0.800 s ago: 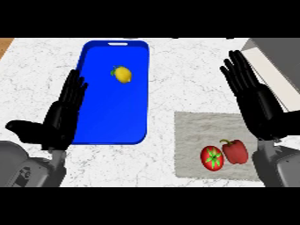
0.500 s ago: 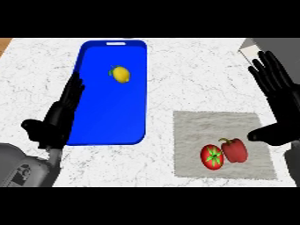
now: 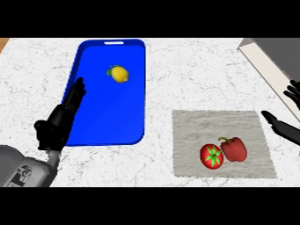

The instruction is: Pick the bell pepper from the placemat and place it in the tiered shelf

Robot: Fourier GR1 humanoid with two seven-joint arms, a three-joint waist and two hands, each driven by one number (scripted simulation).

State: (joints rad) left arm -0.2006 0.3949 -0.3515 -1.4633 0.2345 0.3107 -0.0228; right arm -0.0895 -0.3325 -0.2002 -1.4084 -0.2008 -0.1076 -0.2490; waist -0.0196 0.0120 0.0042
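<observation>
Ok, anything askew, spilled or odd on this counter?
Nothing stands out. The bell pepper and tomato sit side by side on the placemat, and the lemon lies on the blue tray. Nothing spilled or damaged.

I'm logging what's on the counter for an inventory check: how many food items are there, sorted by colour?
Red: 2, the bell pepper and the tomato, both on the placemat.
Yellow: 1, the lemon on the blue tray.
Total: 3.

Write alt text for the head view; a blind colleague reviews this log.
A red bell pepper and a tomato lie together on a grey placemat, untouched. Both hands are open: right hand beside the placemat, left hand over a blue tray.
</observation>
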